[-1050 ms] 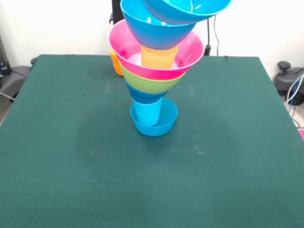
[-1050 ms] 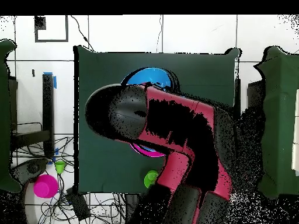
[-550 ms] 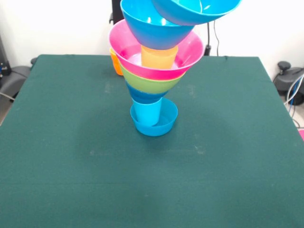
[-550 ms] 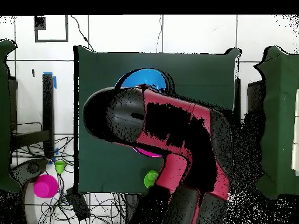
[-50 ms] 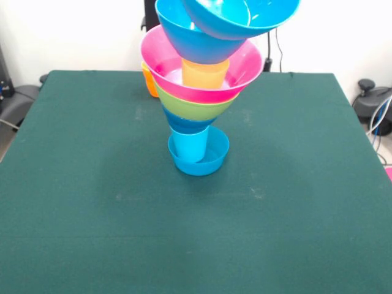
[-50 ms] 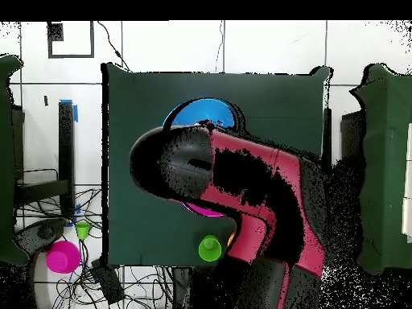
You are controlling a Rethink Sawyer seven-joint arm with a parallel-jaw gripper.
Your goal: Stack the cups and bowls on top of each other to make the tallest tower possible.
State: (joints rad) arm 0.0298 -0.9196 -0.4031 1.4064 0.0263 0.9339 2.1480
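Note:
The tower stands mid-table in the front view. From the bottom it is a small blue bowl (image 5: 211, 160), a light blue cup (image 5: 188, 145), another blue bowl (image 5: 185, 125), a lime green bowl (image 5: 193, 109) and the pink bowl (image 5: 240, 70). A yellow-orange cup (image 5: 205, 73) sits in the pink bowl and carries a large blue bowl (image 5: 196, 40). A second large blue bowl (image 5: 245, 17) hangs tilted just above it, cut off by the top edge. An orange cup (image 5: 149, 82) stands behind the tower. The gripper itself shows in neither view. From overhead the arm (image 6: 241, 177) covers the tower, leaving only parts of a blue bowl and the pink bowl visible.
In the overhead view a green cup (image 6: 210, 248) stands at the table's edge near the robot's base. A pink object (image 6: 62, 256) and cables lie off the table at lower left. The green table (image 5: 92, 214) stretches wide in front of the tower.
The tilted top blue bowl swung out to the right, then back over the tower, and now sits a little lower. From overhead the arm's head shifted right. The tower did not move.

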